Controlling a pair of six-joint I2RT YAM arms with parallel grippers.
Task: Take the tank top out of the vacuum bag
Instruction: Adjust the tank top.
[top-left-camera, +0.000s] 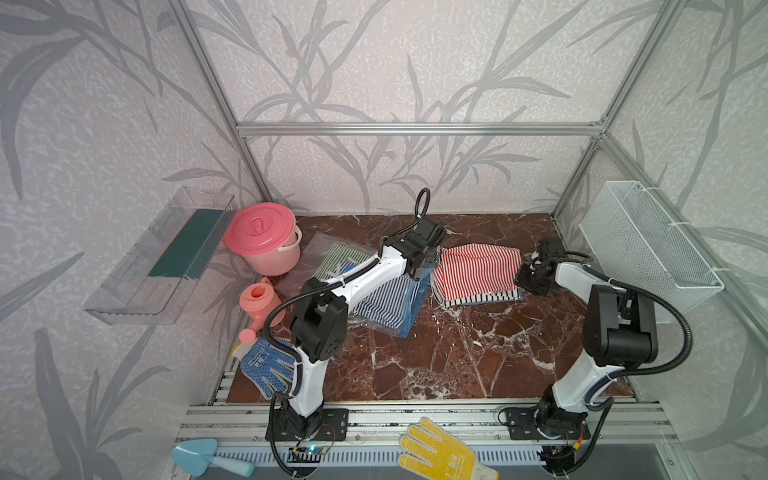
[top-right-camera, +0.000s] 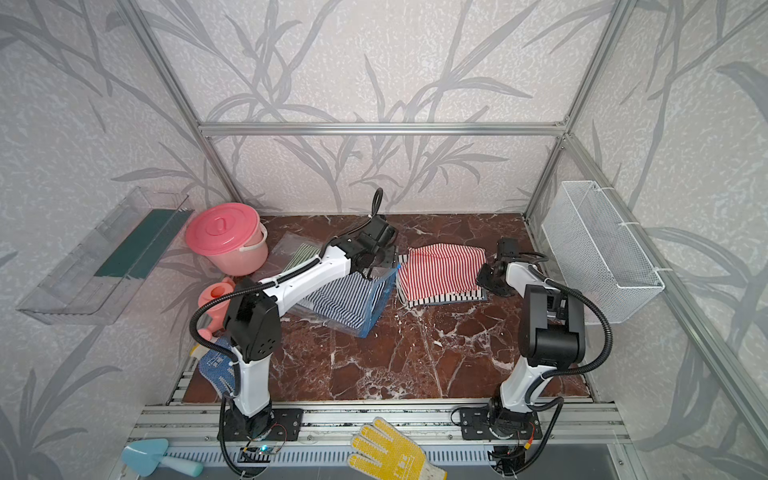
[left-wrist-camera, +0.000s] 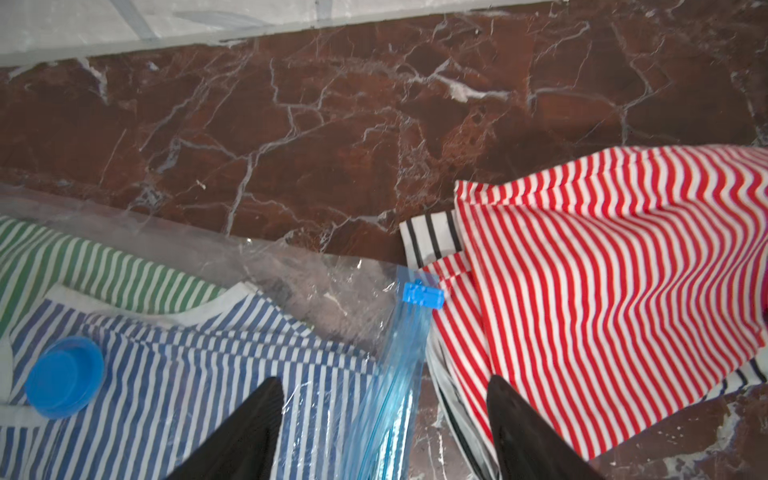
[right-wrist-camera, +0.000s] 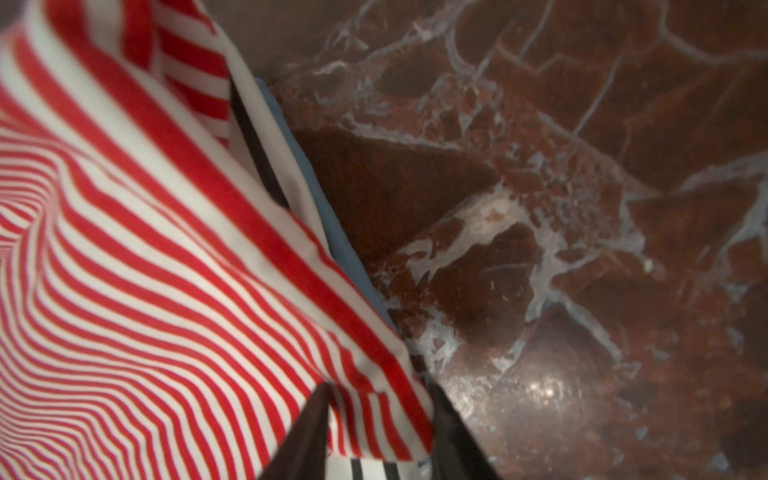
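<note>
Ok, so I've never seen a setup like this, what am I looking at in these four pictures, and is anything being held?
Two white robot arms with pincer grippers stand at a marble-patterned table. Two pictures look down from above; the other two come from wrist cameras. On the table lie a clear vacuum bag with striped tops inside, a red-striped top beside it, a pink bucket and a watering can. The left gripper hangs open over the bag's zip edge; the right gripper is still closing at the red-striped top's edge.
</note>
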